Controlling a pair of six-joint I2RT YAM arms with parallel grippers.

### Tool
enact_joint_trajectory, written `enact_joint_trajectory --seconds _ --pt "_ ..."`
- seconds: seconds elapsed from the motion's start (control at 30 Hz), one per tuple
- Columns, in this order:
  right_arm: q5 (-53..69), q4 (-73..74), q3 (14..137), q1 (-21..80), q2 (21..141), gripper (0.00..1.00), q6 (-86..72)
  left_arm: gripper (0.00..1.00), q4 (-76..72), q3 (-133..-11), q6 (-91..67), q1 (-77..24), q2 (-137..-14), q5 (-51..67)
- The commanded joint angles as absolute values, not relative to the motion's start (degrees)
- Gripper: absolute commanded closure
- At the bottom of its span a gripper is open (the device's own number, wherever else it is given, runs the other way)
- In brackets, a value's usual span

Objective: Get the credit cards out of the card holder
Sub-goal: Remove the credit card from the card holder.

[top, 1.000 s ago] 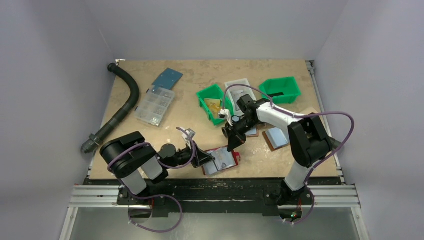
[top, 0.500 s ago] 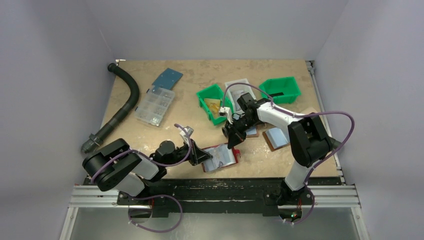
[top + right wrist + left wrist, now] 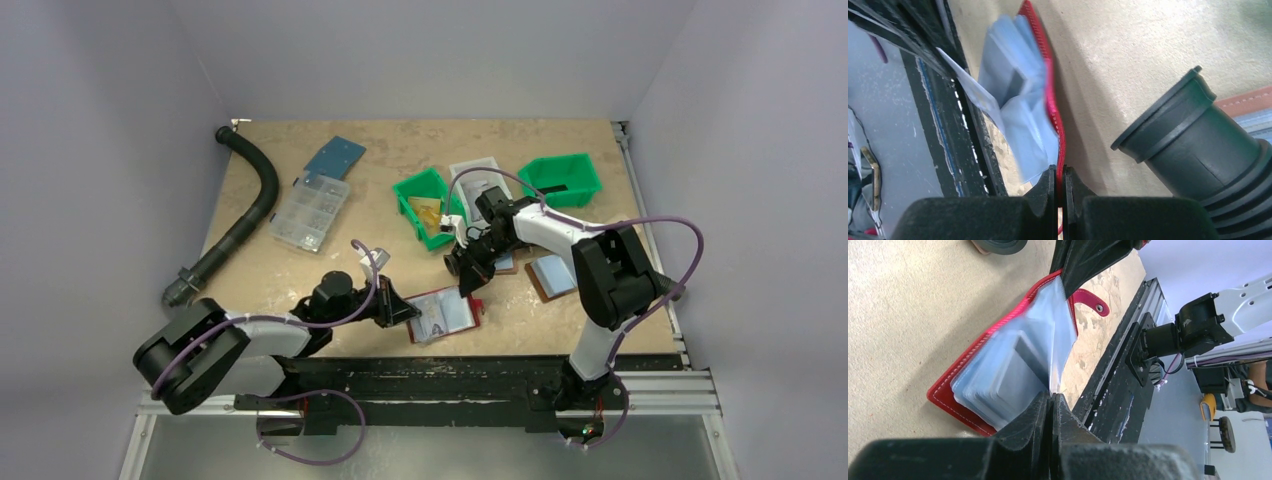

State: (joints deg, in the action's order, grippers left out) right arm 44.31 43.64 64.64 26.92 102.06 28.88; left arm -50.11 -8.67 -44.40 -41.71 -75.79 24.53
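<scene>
The dark red card holder lies open near the table's front edge, its pale blue-grey pockets fanned out. Credit cards show as pale rectangles inside those pockets. My left gripper is at the holder's left side. It is shut on the corner of one thin pale pocket leaf, which stands up from the stack. My right gripper comes from the back and is shut on the edge of the red cover. The red snap tab hangs free.
Two green bins and brown folders sit behind and to the right. A clear organizer box and a black hose are at the left. The black front rail runs just below the holder.
The left arm's base and elbow have swung left and lower, drawing its gripper slightly left with the leaf. The right gripper has edged back a little, still on the cover.
</scene>
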Motion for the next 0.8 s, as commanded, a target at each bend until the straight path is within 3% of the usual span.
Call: enact_joint_trajectory --seconds 0.0,0.17,0.6,0.77 --pt "41.09 43.22 64.96 26.32 102.4 1.0 28.51 1.0 -39.17 -12.81 -40.64 -40.88 -69.53 25.37" --pt "39.79 42.63 64.61 26.13 101.72 0.92 28.13 1.0 -29.35 -15.35 -39.29 -40.7 -65.02 24.76" --pt "36.68 41.62 63.43 25.45 88.27 0.5 31.21 1.0 -24.42 -19.82 -34.07 -40.69 -54.24 26.43" --pt "37.93 40.03 62.59 22.59 79.48 0.46 33.19 1.0 -26.98 -23.83 -34.18 -40.69 -56.77 27.18"
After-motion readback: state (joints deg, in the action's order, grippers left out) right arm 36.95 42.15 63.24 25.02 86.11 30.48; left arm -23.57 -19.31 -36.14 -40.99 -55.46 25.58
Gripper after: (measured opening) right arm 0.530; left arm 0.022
